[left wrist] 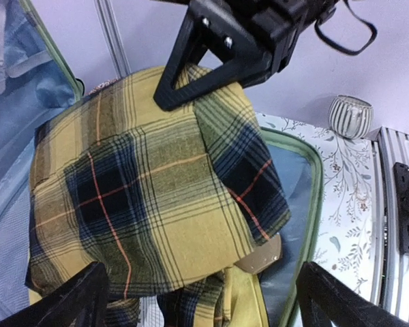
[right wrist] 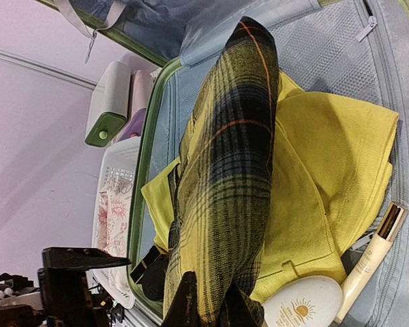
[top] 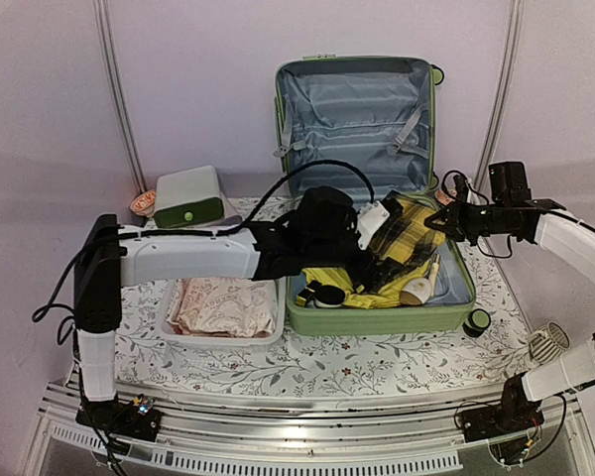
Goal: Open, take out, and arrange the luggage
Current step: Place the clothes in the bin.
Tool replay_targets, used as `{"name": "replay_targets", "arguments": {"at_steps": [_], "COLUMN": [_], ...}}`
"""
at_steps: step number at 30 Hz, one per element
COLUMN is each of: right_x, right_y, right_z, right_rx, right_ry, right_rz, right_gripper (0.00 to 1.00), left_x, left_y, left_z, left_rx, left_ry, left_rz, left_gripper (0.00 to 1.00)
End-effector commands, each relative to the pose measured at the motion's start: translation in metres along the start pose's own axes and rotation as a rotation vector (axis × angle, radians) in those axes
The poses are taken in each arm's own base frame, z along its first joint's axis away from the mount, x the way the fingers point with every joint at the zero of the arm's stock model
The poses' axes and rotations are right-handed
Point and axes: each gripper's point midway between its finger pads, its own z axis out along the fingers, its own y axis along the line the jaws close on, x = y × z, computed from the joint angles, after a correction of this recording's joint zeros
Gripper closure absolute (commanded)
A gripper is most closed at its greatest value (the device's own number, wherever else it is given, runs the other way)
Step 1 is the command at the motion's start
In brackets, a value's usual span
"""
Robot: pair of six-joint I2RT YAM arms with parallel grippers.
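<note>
One luggage case (top: pixel 377 319), one plaid cloth (top: pixel 405 236), one yellow garment (right wrist: pixel 327 157), one basket (top: pixel 218 340) (white), one drawer box (top: pixel 188 198).

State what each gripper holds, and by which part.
The right gripper is shut on the plaid cloth, pinching a bunched fold at one edge. The left gripper hangs open above the cloth and holds nothing.

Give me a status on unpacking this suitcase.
Looks done: the luggage stands open, and a patterned cloth lies in the white basket. In hand: the right gripper is shut on the plaid cloth, which drapes from it over the case; the left gripper is open near it. Left: the yellow garment, sunscreen bottle and cream tube are in the case.
</note>
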Motion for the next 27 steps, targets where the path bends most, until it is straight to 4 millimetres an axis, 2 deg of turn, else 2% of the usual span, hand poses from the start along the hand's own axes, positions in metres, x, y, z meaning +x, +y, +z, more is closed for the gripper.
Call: {"name": "replay_targets", "arguments": {"at_steps": [1,6,9,17,24,25,27], "right_x": [-0.005,-0.007,-0.007,-0.006,-0.006,-0.006,-0.006], "right_y": [0.02,0.031,0.034,0.044,0.051,0.051,0.052], "right_z": [-0.011,-0.017,-0.019,-0.023,-0.024,-0.024,-0.024], "right_rx": [-0.055,-0.091,-0.102,-0.142,-0.167,-0.168,-0.171], "right_ry": [-0.03,-0.041,-0.041,-0.037,-0.037,-0.035,-0.035], "right_rz": [0.01,0.018,0.018,0.026,0.031,0.032,0.032], "right_gripper": [0.96,0.96,0.96,0.96,0.96,0.96,0.96], "left_x": [0.016,0.03,0.034,0.051,0.051,0.049,0.044], "left_y": [-0.005,-0.004,-0.004,0.014,0.025,0.026,0.027], "left_z": [0.029,0.048,0.053,0.059,0.07,0.072,0.074], "left_rx": [-0.016,-0.07,-0.099,-0.243,-0.316,-0.321,-0.328], "left_ry": [0.032,0.048,0.044,0.068,0.063,0.057,0.043], "left_rz": [0.065,0.081,0.083,0.097,0.139,0.145,0.158], "left_gripper": [0.02,0.02,0.02,0.02,0.15,0.19,0.35]}}
